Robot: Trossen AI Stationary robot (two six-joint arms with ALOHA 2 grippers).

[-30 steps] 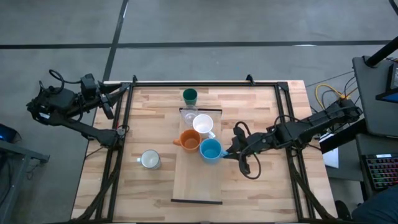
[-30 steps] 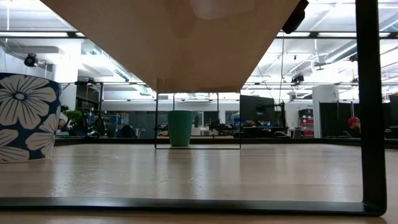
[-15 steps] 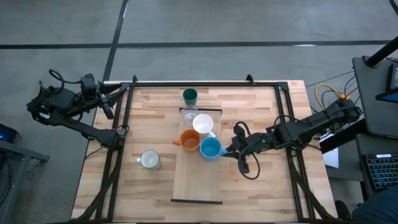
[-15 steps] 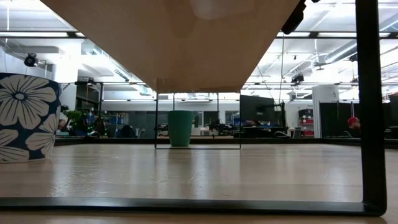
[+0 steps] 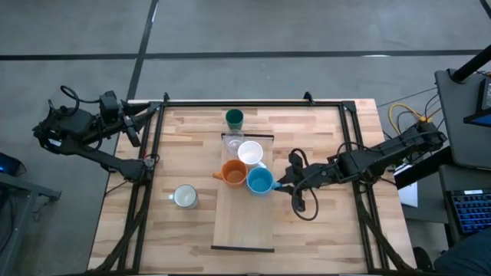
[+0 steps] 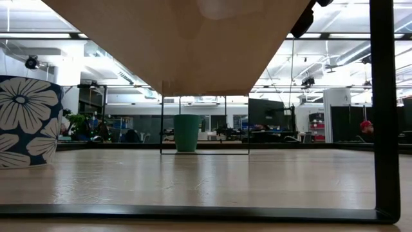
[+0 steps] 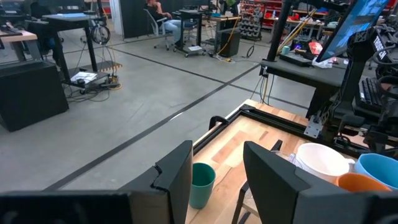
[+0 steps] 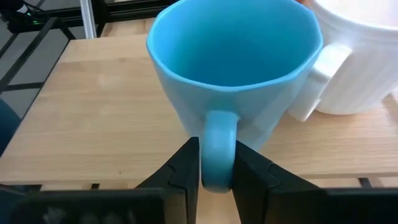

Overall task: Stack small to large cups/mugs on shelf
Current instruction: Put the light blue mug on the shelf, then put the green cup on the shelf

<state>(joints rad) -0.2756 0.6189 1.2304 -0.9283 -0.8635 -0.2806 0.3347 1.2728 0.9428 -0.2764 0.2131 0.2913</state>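
Risk assessment, left to right. Left tool point(image 7: 214, 180) is parked off the left edge of the surface point(image 5: 322, 230), fingers spread and empty; no hazard there.

Dark blue mug with white flowers point(image 5: 184, 197) sits alone on the surface planks, left of the shelf point(image 5: 242, 226), not yet placed. Dark green cup point(image 5: 234, 118) stands beyond the shelf's far end, also unplaced. On the shelf's far half, the clear glass point(image 5: 232, 142), white mug point(image 5: 250, 152), orange mug point(image 5: 233, 172) and light blue mug point(image 5: 259, 182) crowd together, the last three near or touching.

Right tool point(image 8: 216, 167) sits at the light blue mug's handle point(image 8: 216, 149), one finger on each side of the loop; the wrist view does not settle whether it grips or has let go.

Hazards, as judged:
- If the fingers catch the handle on withdrawal, the blue mug may drag or tip off the shelf's right edge.
- Any sideways nudge would shove it into the white and orange mugs, disturbing the row.
- Crowding leaves little room for the two remaining pieces.
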